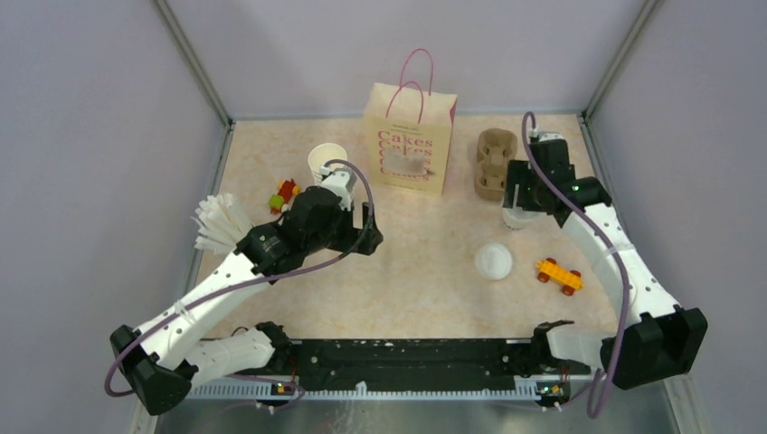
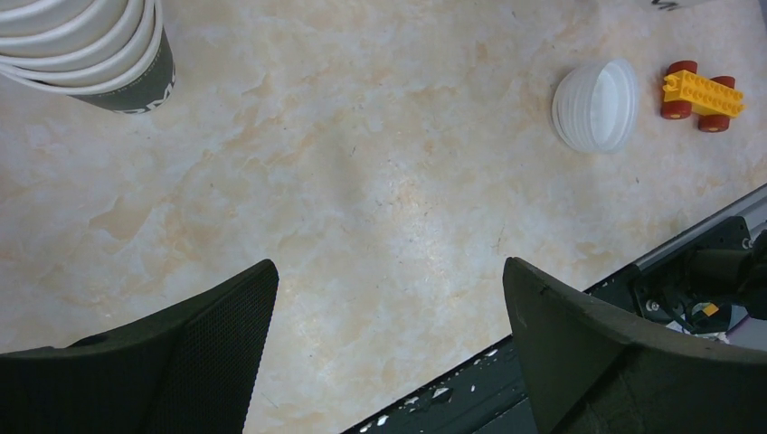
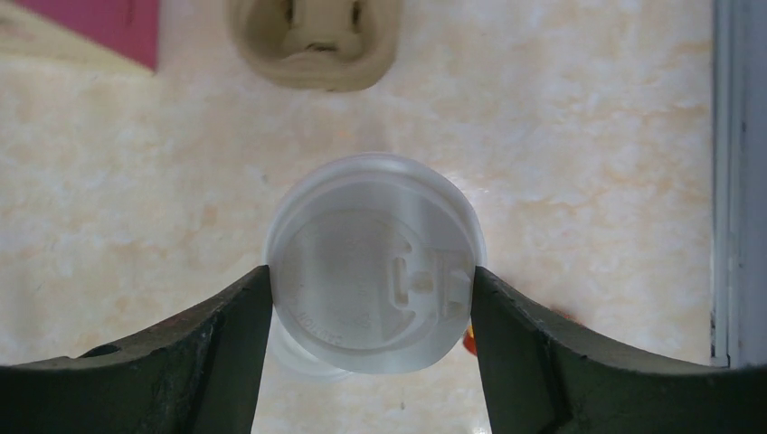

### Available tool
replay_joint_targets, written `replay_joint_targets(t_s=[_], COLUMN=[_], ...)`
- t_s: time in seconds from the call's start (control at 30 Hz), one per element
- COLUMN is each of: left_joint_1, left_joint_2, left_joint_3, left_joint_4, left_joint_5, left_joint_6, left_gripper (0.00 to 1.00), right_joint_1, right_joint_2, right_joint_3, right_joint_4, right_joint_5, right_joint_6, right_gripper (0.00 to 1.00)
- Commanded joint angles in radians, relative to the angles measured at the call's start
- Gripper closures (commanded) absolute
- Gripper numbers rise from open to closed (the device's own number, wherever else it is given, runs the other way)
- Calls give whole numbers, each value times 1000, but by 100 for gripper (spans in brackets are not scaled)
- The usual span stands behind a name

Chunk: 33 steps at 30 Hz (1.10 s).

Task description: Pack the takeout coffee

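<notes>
So far only the grasp, and perhaps the lift, looks made. The right tool (image 3: 371,282) has its two fingers pressed against opposite sides of the coffee (image 3: 357,244) at the level of the lid, so I judge it clamped on it. Whether the coffee rests on the surface or hangs just clear of it, I cannot tell. It is on the right side, just on the near side of the carrier (image 1: 496,163) and to the right of the bag (image 1: 409,149). The bag stands upright at the far middle with its handles up. Nothing shows in the carrier's pockets, and the coffee is not in the bag. The packing itself is therefore not yet done: by my reckoning it must be carried to the carrier or the bag, and set down inside. The right arm reaches from its base at the near right corner out toward the far right, its wrist bent down over the lid. The left arm stretches from the near left toward the middle. Its left tool (image 2: 389,269) is spread wide over bare surface and holds nothing, with the cups (image 2: 90,45) at one edge of its view and the lids (image 2: 597,104) and toy car (image 2: 701,95) at the other.
</notes>
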Motion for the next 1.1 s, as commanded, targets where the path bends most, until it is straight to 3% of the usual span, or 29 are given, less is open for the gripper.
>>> replay_joint_targets(t_s=[0.0,0.17,0.43,0.5,0.6,0.7,0.9,1.07], left_joint_1=[3,3,2,3,3,3,3,3], left_joint_2=[-46,-77,-86,-86,-80,-59,-34,-38], left_joint_3=[30,16,5,5,10,29,78,95], left_joint_4=[-15,-18,-36,-35,-36,-51,-76,-115], left_joint_5=[34,25,10,6,2,4,24,4], left_joint_6=[-36,-44,-28,-23,-11,-4,-17,-44], left_gripper=[1,1,1,1,1,1,1,1], right_joint_1=[-156,-283,-320,-319,-321,-320,-321,-312], right_joint_2=[36,127,155,142,135,136,122,127], right_joint_3=[-11,-37,-87,-108,-109,-53,170,380], right_joint_4=[98,159,187,200,187,128,-52,-62], right_joint_5=[-18,-98,-134,-128,-113,-113,-98,-283], right_joint_6=[-60,-47,-24,-22,-20,-26,-8,113], right_gripper=[32,32,33,29,15,8,7,17])
